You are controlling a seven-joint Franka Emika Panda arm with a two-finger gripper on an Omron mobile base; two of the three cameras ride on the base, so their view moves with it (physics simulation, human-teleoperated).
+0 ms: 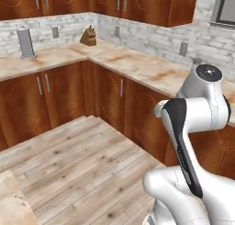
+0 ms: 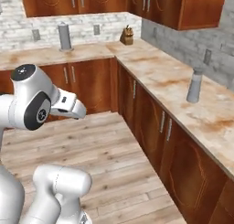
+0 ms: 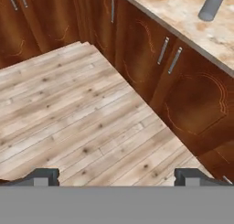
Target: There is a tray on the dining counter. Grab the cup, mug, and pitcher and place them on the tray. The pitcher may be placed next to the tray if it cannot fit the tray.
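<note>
Pitcher [image 2: 195, 86]: grey, upright on the wall-side counter [image 2: 183, 88], long axis vertical, well back from the counter's front edge. In the hand view its base [image 3: 211, 6] sits at the upper right corner, while the gripper [image 3: 116, 176] points down at the plank floor [image 3: 82, 127], fingers [image 3: 43, 176] spread wide, nothing between them. So the target lies ahead and to the right of the fingers, well apart and lower. Judgement: the hand must swing right and come down before any side-on approach.
</note>
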